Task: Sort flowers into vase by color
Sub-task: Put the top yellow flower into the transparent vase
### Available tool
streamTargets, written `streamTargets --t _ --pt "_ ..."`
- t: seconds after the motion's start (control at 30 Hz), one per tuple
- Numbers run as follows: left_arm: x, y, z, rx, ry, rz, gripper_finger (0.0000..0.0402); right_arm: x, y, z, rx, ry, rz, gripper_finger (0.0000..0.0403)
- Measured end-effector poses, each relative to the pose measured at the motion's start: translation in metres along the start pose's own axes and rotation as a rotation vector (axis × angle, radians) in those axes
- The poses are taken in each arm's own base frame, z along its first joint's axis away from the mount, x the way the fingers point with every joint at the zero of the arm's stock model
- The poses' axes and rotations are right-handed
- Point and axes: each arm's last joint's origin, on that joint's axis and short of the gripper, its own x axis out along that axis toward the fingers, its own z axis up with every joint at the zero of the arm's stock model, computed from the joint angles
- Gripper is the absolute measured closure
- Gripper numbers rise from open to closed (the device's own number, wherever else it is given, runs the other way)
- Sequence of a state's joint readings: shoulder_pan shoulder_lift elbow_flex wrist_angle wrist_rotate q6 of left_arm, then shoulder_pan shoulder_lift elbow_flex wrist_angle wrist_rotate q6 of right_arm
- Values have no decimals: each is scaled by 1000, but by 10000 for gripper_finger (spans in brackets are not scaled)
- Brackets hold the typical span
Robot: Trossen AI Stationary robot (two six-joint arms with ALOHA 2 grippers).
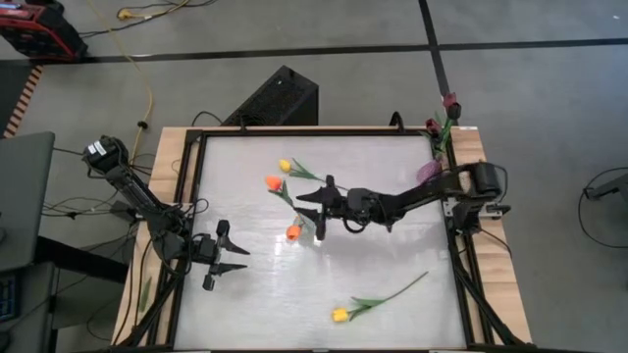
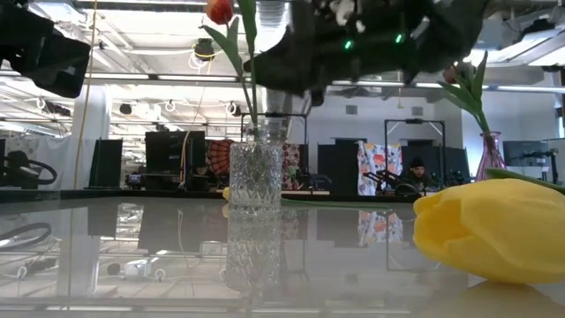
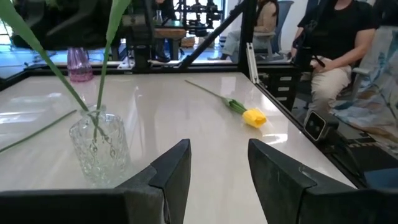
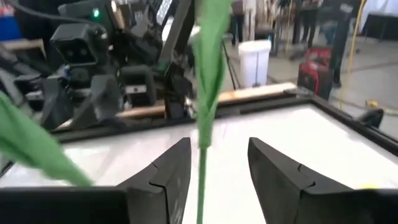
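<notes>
Placing step judged underway: at frame centre, r. gripper [image 1: 316,204] is spread around an orange tulip [image 1: 292,231] stem in clear vase [image 2: 256,177]; next, yellow tulip [image 1: 340,315], lower centre, needs fetching; l. gripper [image 1: 226,254] waits spread, lower left.

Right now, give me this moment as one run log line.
right gripper: open around green stem over clear vase | left gripper: open, waiting at table's left | yellow tulip: lying near front edge

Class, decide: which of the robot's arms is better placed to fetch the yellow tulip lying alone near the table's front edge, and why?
Probably the left. The left gripper hovers open and empty, the yellow tulip ahead of it. The right gripper is at the clear vase, a green stem between its fingers.
</notes>
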State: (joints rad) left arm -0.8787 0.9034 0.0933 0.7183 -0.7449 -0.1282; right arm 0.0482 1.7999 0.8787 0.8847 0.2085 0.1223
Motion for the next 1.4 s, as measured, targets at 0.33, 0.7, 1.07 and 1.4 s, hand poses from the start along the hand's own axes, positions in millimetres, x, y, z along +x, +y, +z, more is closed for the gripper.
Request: streamTargets --t 0.33,0.7,1.07,1.4 --pt "0 0 -2 14 14 4 252 -44 -4 42 -21 272 -39 218" --pt "0 1 -4 -10 30 25 252 -65 -28 19 193 648 -167 219" --pt "0 5 -6 -4 34 141 252 -53 -63 -12 298 774 -307 219" --pt "0 5 -7 -4 35 141 253 -14 -120 -43 265 832 -348 219"
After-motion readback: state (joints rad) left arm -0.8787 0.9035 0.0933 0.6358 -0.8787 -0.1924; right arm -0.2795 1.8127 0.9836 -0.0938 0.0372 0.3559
